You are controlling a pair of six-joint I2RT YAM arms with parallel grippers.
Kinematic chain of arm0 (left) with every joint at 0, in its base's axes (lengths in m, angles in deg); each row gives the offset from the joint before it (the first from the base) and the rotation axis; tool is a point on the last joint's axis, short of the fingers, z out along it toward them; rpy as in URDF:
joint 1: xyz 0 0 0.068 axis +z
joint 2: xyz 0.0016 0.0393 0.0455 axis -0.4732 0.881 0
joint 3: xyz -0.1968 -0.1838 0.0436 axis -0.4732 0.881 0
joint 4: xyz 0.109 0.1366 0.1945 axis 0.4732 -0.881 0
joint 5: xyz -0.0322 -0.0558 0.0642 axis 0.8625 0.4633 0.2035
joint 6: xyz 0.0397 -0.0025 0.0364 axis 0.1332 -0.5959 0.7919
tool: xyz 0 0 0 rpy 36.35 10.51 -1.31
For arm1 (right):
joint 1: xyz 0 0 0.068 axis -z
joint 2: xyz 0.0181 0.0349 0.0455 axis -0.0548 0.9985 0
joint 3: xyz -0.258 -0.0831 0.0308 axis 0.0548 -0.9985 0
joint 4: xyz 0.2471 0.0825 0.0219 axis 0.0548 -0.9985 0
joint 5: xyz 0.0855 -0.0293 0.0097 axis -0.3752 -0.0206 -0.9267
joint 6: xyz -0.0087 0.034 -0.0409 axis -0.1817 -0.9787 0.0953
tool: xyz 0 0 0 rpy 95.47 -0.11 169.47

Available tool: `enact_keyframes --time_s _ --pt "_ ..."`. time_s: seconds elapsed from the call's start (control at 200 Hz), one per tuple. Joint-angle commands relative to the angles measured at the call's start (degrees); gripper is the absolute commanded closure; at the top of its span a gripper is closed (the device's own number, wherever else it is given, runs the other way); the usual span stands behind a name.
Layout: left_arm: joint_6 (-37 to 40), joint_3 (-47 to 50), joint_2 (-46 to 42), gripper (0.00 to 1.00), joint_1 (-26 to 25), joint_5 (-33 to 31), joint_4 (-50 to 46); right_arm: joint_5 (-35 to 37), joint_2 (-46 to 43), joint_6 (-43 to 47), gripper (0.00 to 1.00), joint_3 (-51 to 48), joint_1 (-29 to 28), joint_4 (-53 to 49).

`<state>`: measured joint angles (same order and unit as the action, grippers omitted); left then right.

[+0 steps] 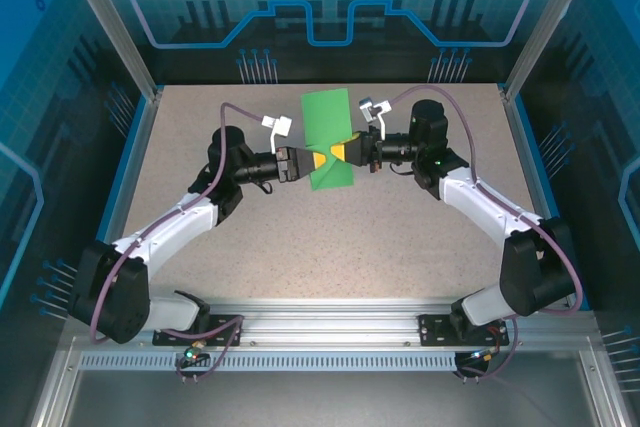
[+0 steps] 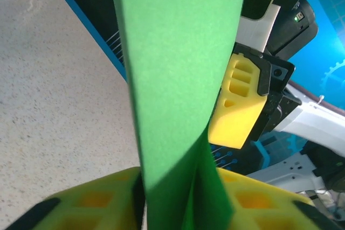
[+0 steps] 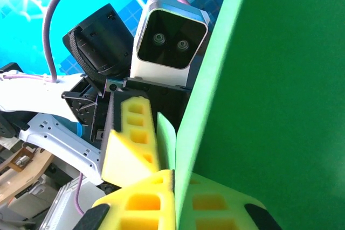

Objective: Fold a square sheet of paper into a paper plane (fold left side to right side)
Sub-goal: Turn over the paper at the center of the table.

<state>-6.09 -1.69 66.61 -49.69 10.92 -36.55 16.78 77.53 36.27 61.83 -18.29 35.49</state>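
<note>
Blue-walled cell, speckled beige desk (image 1: 400, 247). The square sheet of paper (image 1: 325, 117) sits centre-far, part-folded, pinched at its middle from both sides. The left claw (image 1: 303, 164) is closing at its middle, and the right claw (image 1: 345, 152) is clamped shut there too. The paper reads as light, floppy, easily creased and prone to tearing under opposing pull. Best held near the edges, with shallow pad bites and one side slack while folding left over right.
</note>
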Motion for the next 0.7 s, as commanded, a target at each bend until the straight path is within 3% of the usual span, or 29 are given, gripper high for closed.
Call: enact_keyframes --time_s 0.0,0.08,0.195,0.245,0.3,0.51,0.59,0.695 --pt "2.7 -1.3 -1.5 0.78 -0.2 -0.4 -1.0 0.5 0.8 -1.0 0.88 0.1 0.2 2.2" --pt "4.6 -1.6 -2.1 0.92 -0.3 -1.8 -4.4 1.2 0.4 -0.5 0.77 -0.3 0.5 1.2" --pt "12.0 -4.0 -3.6 0.94 -0.6 -6.5 -17.6 5.0 -2.2 3.3 0.63 -1.2 2.4 -6.1" --pt "16.3 -5.5 -4.3 0.94 -1.3 -10.3 -24.9 9.3 -3.9 7.0 0.53 -1.2 3.7 -14.1" --pt "21.0 -7.8 -4.5 0.94 -2.2 -15.4 -33.9 14.9 -6.2 10.5 0.49 -1.0 5.1 -22.5" --pt "32.1 -20.6 2.5 0.97 -11.5 -44.7 -64.2 49.1 -11.4 15.2 0.31 1.1 8.5 -50.7" --pt "31.7 -25.6 7.8 0.98 -16.1 -57.7 -73.0 60.2 -12.0 13.8 0.25 1.4 9.4 -57.5" --pt "28.0 -32.1 16.0 0.98 -20.5 -70.9 -82.9 68.1 -13.0 12.0 0.16 0.0 10.8 -61.3"
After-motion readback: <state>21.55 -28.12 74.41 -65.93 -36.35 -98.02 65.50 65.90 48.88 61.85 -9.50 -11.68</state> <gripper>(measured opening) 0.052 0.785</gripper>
